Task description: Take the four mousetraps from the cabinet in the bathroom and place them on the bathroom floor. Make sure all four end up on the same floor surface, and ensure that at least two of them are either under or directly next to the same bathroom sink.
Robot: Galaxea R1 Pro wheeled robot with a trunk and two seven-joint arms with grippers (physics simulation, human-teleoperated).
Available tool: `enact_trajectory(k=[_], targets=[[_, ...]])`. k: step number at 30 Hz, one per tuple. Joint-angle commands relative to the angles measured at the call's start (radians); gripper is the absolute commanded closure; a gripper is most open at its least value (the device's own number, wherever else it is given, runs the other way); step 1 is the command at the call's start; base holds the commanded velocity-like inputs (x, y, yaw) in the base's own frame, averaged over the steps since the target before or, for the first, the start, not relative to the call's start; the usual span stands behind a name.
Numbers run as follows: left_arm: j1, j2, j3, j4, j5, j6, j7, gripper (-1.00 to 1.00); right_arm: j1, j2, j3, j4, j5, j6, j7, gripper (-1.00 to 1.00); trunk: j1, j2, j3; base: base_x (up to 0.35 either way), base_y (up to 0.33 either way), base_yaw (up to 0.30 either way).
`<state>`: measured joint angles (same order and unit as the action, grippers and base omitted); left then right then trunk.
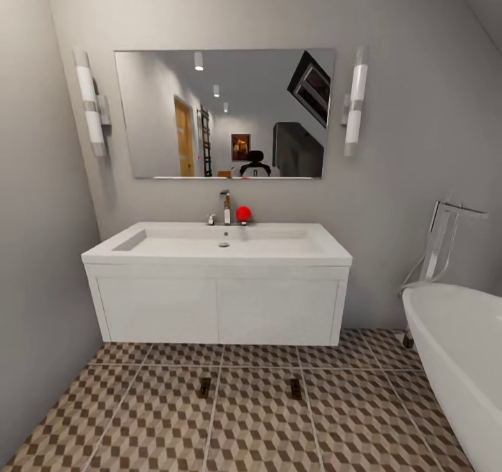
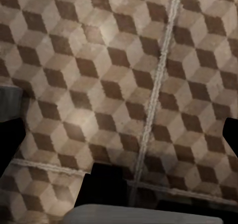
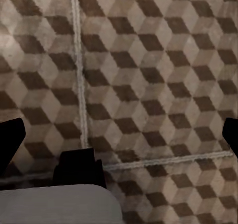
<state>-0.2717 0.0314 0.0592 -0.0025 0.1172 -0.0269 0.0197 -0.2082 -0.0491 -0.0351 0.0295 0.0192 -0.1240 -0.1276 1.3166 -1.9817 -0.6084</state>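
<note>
Although two small flat dark-brown mousetraps, one (image 1: 203, 387) to the left and one (image 1: 295, 388) to the right, already lie on the cube-patterned brown, beige and white tiled floor (image 1: 139, 423) just in front of the wide white wall-hung sink block (image 1: 217, 298) with its chrome tap (image 1: 225, 207), they sit forward of its front edge rather than clearly beneath it, so a strict reading of "under or next to" may not count them. As I judge it, that is the first risk; the second is the base rolling over or nudging them while it turns away for the remaining traps, since both lie in the open path, near grout lines. The white oval bathtub (image 1: 457, 346) close on the right also narrows the turning room.

Both wrist views look down on bare tile. The left gripper (image 2: 119, 139) shows dark finger edges far apart, so its jaws stand spread with nothing between them; the right gripper (image 3: 119, 139) looks the same.

No brand, label or legible writing appears anywhere; the small red round object (image 1: 242, 213) beside the tap carries no readable mark.
</note>
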Motion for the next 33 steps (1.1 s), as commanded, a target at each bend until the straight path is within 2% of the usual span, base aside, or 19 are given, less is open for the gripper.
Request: enact_trajectory(k=[1,8,20,33], targets=[[0.005,0.000,0.005,0.001,0.005,-0.003,0.000,-1.00,0.006,0.000,-0.003,0.003,0.002,-0.007,-0.001,-1.00,-0.004,0.007,0.002,0.000,0.000,0.000],[0.030,-0.001,0.005,0.001,0.005,-0.003,-0.001,-1.00,0.034,0.001,-0.003,0.004,0.002,-0.010,0.002,-1.00,-0.031,0.056,0.024,0.000,0.000,0.000],[0.065,-0.001,0.005,0.001,0.009,-0.010,-0.001,-1.00,0.050,0.003,-0.003,0.004,0.001,-0.014,0.003,-1.00,-0.077,0.140,0.062,0.000,0.000,0.000],[0.069,-0.001,0.005,0.001,0.049,-0.013,-0.001,-1.00,0.056,0.005,-0.003,0.004,0.000,-0.018,0.007,-1.00,-0.127,0.231,0.103,0.000,0.000,0.000]])
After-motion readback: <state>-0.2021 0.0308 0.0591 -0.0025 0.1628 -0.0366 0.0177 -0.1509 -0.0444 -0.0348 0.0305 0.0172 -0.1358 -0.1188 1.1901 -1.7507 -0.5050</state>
